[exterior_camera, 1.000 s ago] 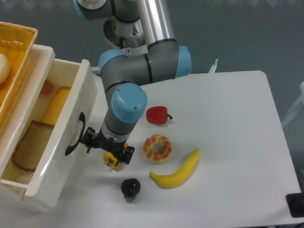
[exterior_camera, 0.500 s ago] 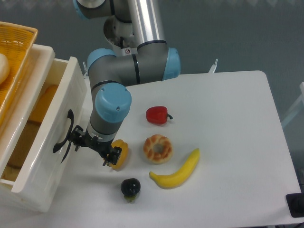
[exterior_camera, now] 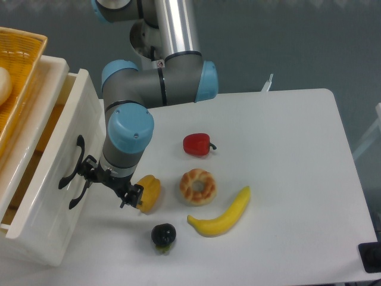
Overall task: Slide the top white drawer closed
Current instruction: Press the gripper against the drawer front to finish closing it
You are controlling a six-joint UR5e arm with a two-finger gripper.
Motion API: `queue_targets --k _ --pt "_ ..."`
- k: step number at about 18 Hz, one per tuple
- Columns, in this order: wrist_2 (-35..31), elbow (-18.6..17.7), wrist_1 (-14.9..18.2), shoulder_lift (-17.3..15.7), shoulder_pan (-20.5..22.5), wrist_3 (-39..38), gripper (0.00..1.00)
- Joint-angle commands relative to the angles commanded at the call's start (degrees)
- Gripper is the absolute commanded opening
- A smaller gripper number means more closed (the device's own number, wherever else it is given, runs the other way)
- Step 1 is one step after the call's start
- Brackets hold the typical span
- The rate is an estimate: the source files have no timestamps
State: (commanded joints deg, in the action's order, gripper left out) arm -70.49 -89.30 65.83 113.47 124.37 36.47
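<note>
The top white drawer (exterior_camera: 50,185) juts part open at the left edge of the counter (exterior_camera: 286,155); the pincer (exterior_camera: 107,185) presses against its front by the black handle (exterior_camera: 71,170); finger spread hidden, nothing visibly held.

A white table (exterior_camera: 286,155) with rounded corners fills most of the view, its surface evenly lit with soft, faint shadows. Behind it runs a plain grey-blue wall or floor (exterior_camera: 286,42), matte and without pattern. At the right edge a pale object is partly cut off, and a small dark object (exterior_camera: 370,257) sits at the lower right corner.
</note>
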Motion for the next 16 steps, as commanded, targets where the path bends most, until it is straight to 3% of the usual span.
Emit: queue_targets --k 16 --pt "0.09 -0.88 0.0 -0.62 -0.62 0.0 1.0"
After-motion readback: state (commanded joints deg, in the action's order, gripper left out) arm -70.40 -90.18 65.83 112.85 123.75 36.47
